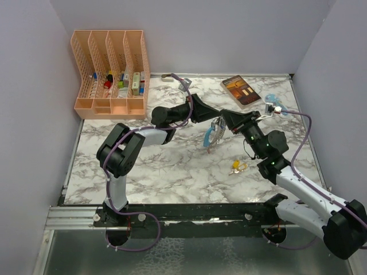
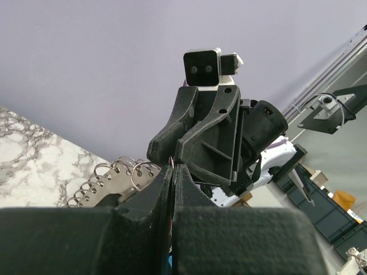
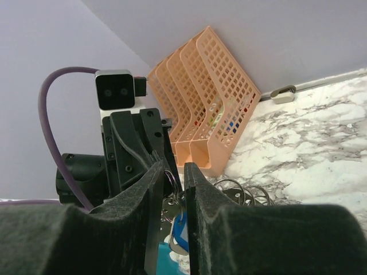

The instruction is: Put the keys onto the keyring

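Currently my left gripper [image 2: 173, 169] pinches the thin metal keyring [image 1: 210, 136] with its light-blue piece above the marble table [image 1: 172, 166]. Whether the right gripper [image 3: 175, 172] grips it, I cannot tell. Next, I'd spread the ring's coil.

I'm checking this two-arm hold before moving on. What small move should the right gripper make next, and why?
Probably close the right gripper on the keyring: its fingers stand narrowly apart with ring pieces between them, while the left gripper is shut on the bunch above the table. A yellowish key lies loose there, not yet threaded.
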Action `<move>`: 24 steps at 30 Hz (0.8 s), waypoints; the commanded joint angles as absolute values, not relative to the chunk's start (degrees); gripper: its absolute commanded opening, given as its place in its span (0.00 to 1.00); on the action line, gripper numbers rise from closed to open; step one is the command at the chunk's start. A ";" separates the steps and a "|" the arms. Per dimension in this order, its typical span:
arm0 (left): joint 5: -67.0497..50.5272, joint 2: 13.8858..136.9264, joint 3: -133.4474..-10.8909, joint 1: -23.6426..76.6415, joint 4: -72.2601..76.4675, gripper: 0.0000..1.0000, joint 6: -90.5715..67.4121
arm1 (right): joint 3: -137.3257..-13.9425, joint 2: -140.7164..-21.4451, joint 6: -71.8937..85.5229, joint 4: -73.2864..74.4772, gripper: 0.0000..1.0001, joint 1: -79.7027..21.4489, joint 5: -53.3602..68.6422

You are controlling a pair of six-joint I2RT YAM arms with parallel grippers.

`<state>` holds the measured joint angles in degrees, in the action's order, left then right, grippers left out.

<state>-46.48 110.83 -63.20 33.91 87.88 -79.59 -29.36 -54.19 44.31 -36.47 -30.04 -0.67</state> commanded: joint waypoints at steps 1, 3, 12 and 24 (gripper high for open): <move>-43.87 109.29 -63.17 34.45 102.79 0.00 -80.12 | -28.92 -54.62 45.40 -40.27 0.21 -30.04 0.64; -43.92 109.46 -63.30 34.52 102.81 0.00 -80.31 | -28.87 -54.82 45.49 -40.66 0.20 -30.06 0.80; -43.24 110.04 -63.71 34.50 102.79 0.00 -80.65 | -28.37 -55.52 46.55 -41.15 0.04 -30.06 1.80; -40.69 110.00 -63.84 34.54 102.83 0.00 -82.02 | -25.61 -57.51 49.53 -46.53 0.07 -30.11 1.85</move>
<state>-45.45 110.83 -63.16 34.20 87.88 -80.77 -27.18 -56.07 47.97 -44.03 -29.89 0.30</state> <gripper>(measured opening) 0.011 0.067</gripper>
